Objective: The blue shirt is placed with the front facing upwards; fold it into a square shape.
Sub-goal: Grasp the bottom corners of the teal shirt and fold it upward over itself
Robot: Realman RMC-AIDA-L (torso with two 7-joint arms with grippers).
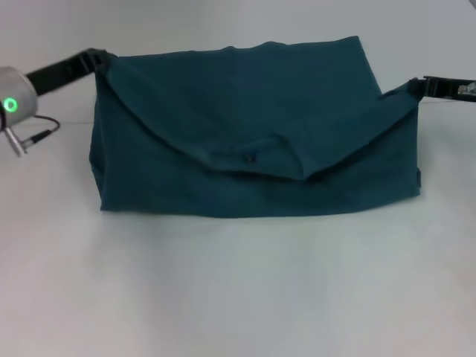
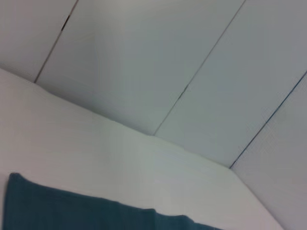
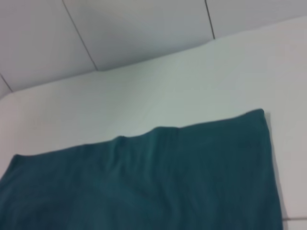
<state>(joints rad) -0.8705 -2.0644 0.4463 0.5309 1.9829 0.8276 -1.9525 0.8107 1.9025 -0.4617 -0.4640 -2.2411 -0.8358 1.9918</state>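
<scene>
The blue shirt (image 1: 253,111) lies on the white table, its upper part turned over toward me as a flap that sags in the middle, with the collar (image 1: 256,158) at its low point. My left gripper (image 1: 103,59) is at the flap's far left corner and shut on the cloth. At the flap's right corner, my right gripper (image 1: 418,86) is shut on a pulled-out tip of cloth. A strip of the blue shirt (image 2: 72,211) shows in the left wrist view, and a wider stretch of the blue shirt (image 3: 168,182) in the right wrist view. Neither wrist view shows fingers.
The white table (image 1: 238,297) runs wide and bare in front of the shirt. My left arm's silver wrist with a green light (image 1: 11,104) and a thin cable (image 1: 41,136) sit at the left edge. Panelled white walls (image 2: 192,72) stand behind the table.
</scene>
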